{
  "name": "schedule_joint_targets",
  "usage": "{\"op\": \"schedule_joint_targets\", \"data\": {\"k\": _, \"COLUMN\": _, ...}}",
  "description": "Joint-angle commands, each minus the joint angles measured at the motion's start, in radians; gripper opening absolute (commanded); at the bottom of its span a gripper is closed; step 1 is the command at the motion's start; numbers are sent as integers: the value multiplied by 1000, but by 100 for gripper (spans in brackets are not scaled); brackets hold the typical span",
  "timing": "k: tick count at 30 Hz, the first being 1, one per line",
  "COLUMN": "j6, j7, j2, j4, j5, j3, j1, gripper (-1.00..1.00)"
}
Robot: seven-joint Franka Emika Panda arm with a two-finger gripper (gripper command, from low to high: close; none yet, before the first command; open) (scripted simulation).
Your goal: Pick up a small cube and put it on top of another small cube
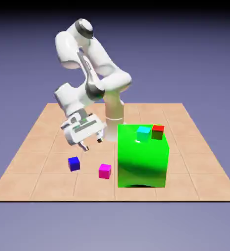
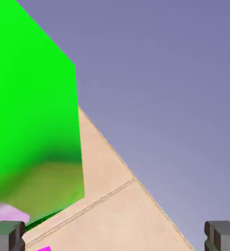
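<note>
The small magenta cube [image 1: 105,170] rests on the tan table in the exterior view, just left of the big green block [image 1: 142,156]. My gripper [image 1: 92,143] hangs tilted above the table, up and to the left of that cube, open with nothing between its fingers. In the hand view the two grey fingertips [image 2: 7,235] sit far apart at the bottom corners, and only a sliver of the magenta cube [image 2: 44,248] shows at the bottom edge. The green block [image 2: 33,132] fills that view's left side.
A small blue cube [image 1: 74,163] lies on the table left of the magenta one. A cyan cube [image 1: 144,133] and a red cube [image 1: 158,132] sit on top of the green block. The table edge [image 2: 156,203] runs diagonally through the hand view.
</note>
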Motion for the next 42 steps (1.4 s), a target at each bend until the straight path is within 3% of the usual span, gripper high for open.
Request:
{"op": "schedule_joint_targets", "data": {"k": 1, "j6": -7, "j7": -35, "j2": -3, "j4": 2, "j5": -2, "j3": -36, "j1": 24, "gripper": 0}}
{"op": "schedule_joint_targets", "data": {"k": 12, "j6": -70, "j7": -362, "j2": -36, "j4": 22, "j5": -17, "j3": -379, "j1": 248, "gripper": 0}}
{"op": "schedule_joint_targets", "data": {"k": 20, "j6": 118, "j7": -363, "j2": -139, "j4": 53, "j5": -56, "j3": -610, "j1": 515, "gripper": 0}}
{"op": "schedule_joint_targets", "data": {"k": 21, "j6": 118, "j7": -363, "j2": -139, "j4": 53, "j5": -56, "j3": -610, "j1": 515, "gripper": -100}}
{"op": "schedule_joint_targets", "data": {"k": 29, "j6": -61, "j7": -362, "j2": -41, "j4": 24, "j5": -19, "j3": -391, "j1": 261, "gripper": -100}}
{"op": "schedule_joint_targets", "data": {"k": 42, "j6": -353, "j7": -189, "j2": 36, "j4": 148, "j5": 127, "j3": 60, "j1": 75, "gripper": -100}}
